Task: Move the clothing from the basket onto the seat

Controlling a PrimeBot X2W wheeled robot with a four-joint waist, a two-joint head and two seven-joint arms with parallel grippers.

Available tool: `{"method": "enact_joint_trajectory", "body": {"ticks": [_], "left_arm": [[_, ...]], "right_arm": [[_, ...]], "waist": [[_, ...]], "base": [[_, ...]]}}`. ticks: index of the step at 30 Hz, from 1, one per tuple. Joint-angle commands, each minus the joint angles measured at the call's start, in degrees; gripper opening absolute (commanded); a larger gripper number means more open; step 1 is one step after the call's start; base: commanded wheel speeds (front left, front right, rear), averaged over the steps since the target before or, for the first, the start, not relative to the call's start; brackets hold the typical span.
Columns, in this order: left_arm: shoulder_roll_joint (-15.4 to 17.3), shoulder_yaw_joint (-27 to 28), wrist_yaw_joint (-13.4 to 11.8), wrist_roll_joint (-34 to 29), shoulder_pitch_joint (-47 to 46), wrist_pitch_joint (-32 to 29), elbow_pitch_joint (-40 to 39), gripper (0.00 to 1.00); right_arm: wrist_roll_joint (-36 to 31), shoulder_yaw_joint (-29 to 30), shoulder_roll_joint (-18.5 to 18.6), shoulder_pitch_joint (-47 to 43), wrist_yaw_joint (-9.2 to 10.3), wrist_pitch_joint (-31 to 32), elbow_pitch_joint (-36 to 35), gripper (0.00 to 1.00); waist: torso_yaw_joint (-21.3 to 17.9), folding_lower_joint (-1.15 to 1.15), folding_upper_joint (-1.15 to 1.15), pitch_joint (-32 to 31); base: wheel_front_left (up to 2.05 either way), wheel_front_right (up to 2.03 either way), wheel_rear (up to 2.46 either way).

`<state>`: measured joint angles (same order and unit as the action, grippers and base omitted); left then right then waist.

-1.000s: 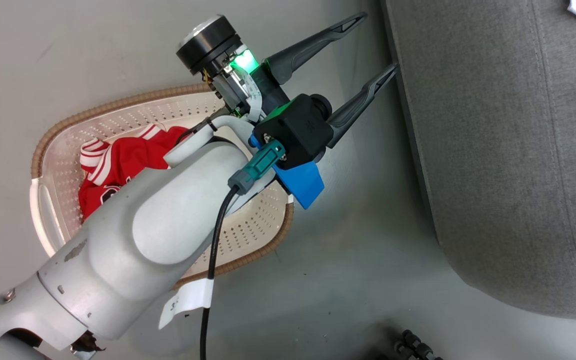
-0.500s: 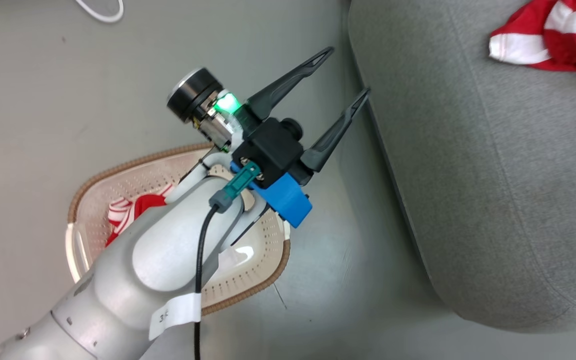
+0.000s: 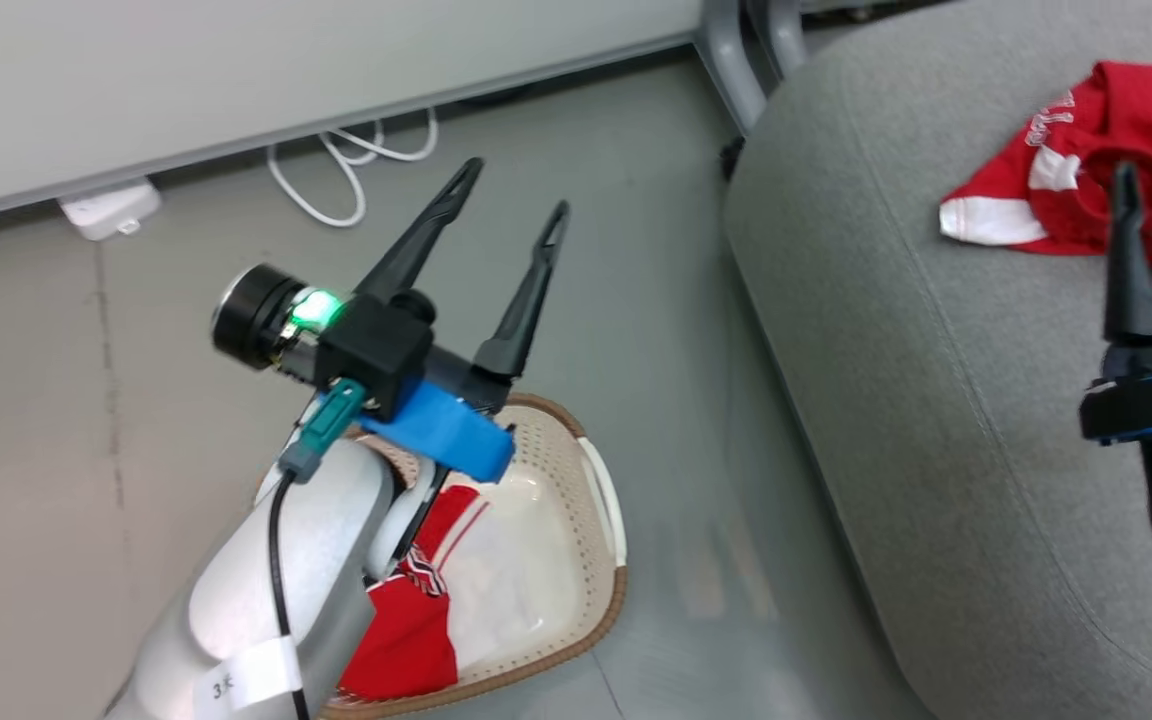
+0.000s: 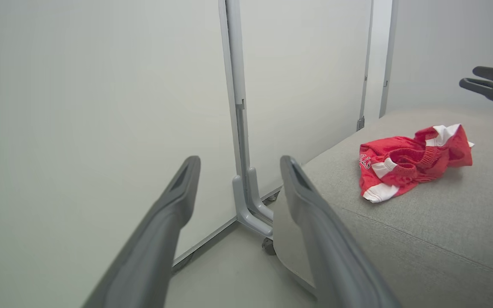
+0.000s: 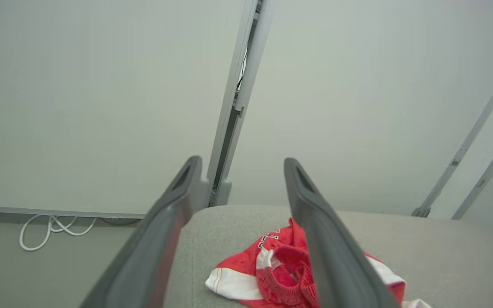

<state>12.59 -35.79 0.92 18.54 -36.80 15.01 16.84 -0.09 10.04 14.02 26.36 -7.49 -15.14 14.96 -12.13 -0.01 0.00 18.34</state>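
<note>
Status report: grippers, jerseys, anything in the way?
Left gripper open, empty. Right gripper open, empty. First jersey on seat, second jersey in basket. Left forearm over basket.

your left gripper points up and away on its bent pale forearm, jaws spread and empty, and your right gripper gapes wide too.

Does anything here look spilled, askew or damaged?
Nothing looks damaged or spilled. One soft red jersey lies crumpled on the large grey felt seat; a second red jersey sits bunched in the cream perforated plastic basket.
</note>
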Motion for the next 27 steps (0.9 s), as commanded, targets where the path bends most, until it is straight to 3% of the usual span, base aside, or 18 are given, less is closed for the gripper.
{"method": "enact_joint_trajectory", "body": {"ticks": [1,9,15,27], "left_arm": [[0.4,2.1,-0.4,-0.5,2.5,0.2,-0.1,1.0],[0.1,12.3,-1.5,-1.9,9.8,0.2,-1.6,1.0],[-0.9,18.7,-0.9,-3.9,14.9,0.2,-1.8,1.0],[-4.7,27.2,2.4,-7.5,22.9,0.2,-1.1,1.0]], "right_arm": [[0.9,-2.0,-0.4,-1.2,-0.01,0.0,-0.4,1.0],[2.3,-9.1,-2.1,-2.6,-0.01,0.0,-1.5,1.0],[2.9,-11.9,-3.7,-4.2,-0.01,0.0,-1.6,1.0],[3.4,-10.7,-6.9,-11.0,-0.01,0.0,0.3,1.0]], "waist": [[3.7,0.01,0.0,-3.3],[9.5,0.01,0.0,-6.8],[12.5,0.01,0.0,-8.8],[14.9,0.01,0.0,-12.5]], "base": [[0.0,0.0,0.0],[0.0,0.0,0.0],[0.0,0.0,0.0],[0.0,0.0,0.0]]}}
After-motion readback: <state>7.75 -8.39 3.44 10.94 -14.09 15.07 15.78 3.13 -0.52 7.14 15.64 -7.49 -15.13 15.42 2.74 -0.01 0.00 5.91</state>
